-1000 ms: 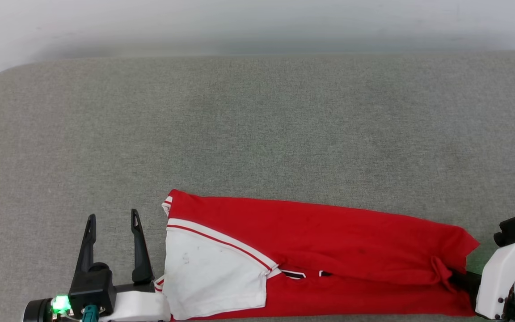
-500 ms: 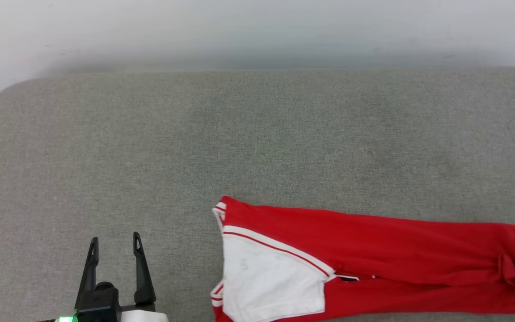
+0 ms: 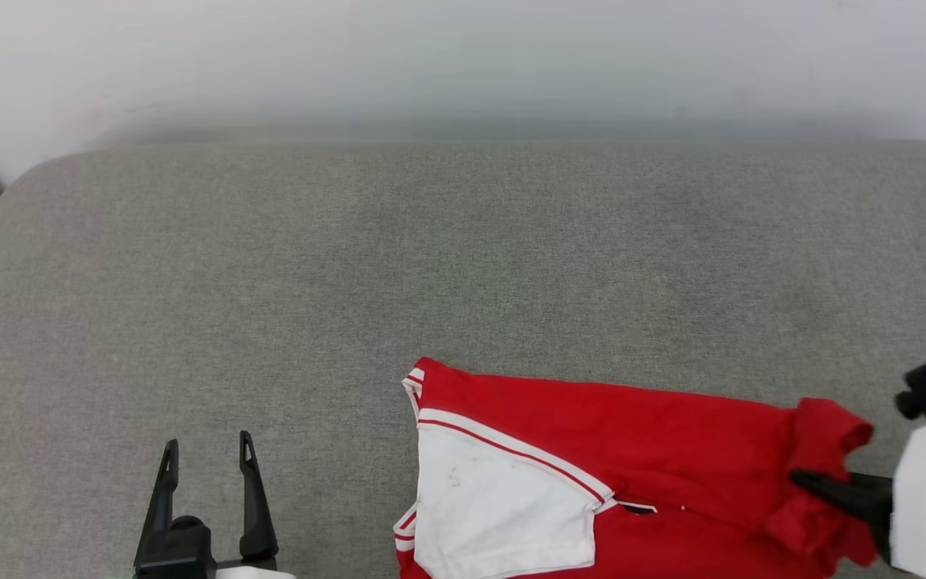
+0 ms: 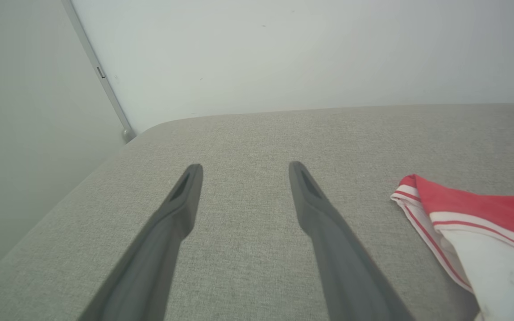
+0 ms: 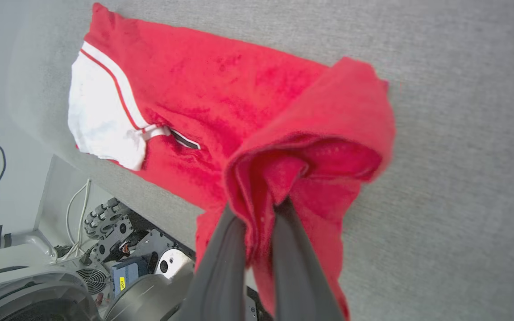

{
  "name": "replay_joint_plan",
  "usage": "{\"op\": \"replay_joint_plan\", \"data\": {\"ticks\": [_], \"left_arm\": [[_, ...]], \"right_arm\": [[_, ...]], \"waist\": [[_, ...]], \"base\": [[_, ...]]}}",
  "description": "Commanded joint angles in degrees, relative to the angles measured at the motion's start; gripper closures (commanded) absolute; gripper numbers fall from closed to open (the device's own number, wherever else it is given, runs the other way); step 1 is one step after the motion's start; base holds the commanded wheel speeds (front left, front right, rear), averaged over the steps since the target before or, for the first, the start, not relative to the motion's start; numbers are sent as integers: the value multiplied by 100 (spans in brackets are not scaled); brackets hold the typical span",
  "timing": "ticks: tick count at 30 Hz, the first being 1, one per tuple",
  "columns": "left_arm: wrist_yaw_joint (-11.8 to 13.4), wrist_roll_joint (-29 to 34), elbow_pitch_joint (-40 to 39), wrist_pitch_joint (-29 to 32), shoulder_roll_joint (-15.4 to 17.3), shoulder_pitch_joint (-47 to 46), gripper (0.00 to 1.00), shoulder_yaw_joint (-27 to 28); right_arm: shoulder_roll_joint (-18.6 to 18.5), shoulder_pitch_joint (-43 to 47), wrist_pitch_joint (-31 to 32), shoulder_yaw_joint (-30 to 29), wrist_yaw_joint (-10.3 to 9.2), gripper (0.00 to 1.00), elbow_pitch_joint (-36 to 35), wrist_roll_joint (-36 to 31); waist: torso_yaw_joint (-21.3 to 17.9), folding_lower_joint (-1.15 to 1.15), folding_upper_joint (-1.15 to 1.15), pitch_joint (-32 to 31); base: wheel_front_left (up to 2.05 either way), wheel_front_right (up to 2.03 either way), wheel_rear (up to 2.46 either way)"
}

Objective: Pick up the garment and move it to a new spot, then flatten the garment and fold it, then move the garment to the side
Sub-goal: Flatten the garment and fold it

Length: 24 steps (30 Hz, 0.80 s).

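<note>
The garment (image 3: 672, 450), lying in a long fold at the near edge of the grey surface (image 3: 431, 265), looks light, soft and floppy to us, so we would grip a bunched end, as the right tool (image 5: 259, 208) pinches it, the left tool (image 3: 208, 441) gaping empty

Nothing legible is showing; black lettering (image 3: 641, 509) is peeking, mostly hidden, from the garment (image 3: 656, 442) at the head view's bottom.

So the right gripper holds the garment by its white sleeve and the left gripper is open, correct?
No: the right gripper holds the garment by its red end, as the right wrist view shows. The left gripper is open.
</note>
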Motion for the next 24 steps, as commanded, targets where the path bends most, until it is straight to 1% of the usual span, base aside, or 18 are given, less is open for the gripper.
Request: {"op": "replay_joint_plan", "data": {"ticks": [1, 5, 8, 12, 17, 20, 24], "left_arm": [[-37, 48, 2, -15, -8, -16, 0, 29], [-131, 78, -10, -15, -29, -116, 0, 34], [-193, 94, 4, -15, -47, -171, 0, 18], [-280, 105, 14, -15, -76, -290, 0, 0], [-324, 111, 26, -14, -118, -414, 0, 8], [-347, 120, 33, -14, -134, -502, 0, -14], [-381, 134, 55, -15, -157, -615, 0, -67]], "right_arm": [[81, -83, 77, 66, 0, 100, -195, -68], [320, -475, 298, 318, 0, 100, -617, -412], [656, -829, 420, 642, 0, 100, -743, -704], [1106, -1441, 591, 1211, 0, 100, -745, -1102], [1688, -2284, 672, 2089, 0, 100, -454, -1618], [2024, -2723, 728, 2609, -1, 100, -123, -1722], [2384, -3213, 769, 3252, -1, 100, 485, -1782]], "waist": [[12, 0, 0, 11], [42, 0, 0, 85], [94, 0, 0, 137], [154, 0, 0, 234], [210, 0, 0, 389], [241, 0, 0, 484], [323, 0, 0, 626]], "base": [[0, 0, 0], [0, 0, 0], [0, 0, 0], [0, 0, 0], [0, 0, 0], [0, 0, 0], [0, 0, 0]]}}
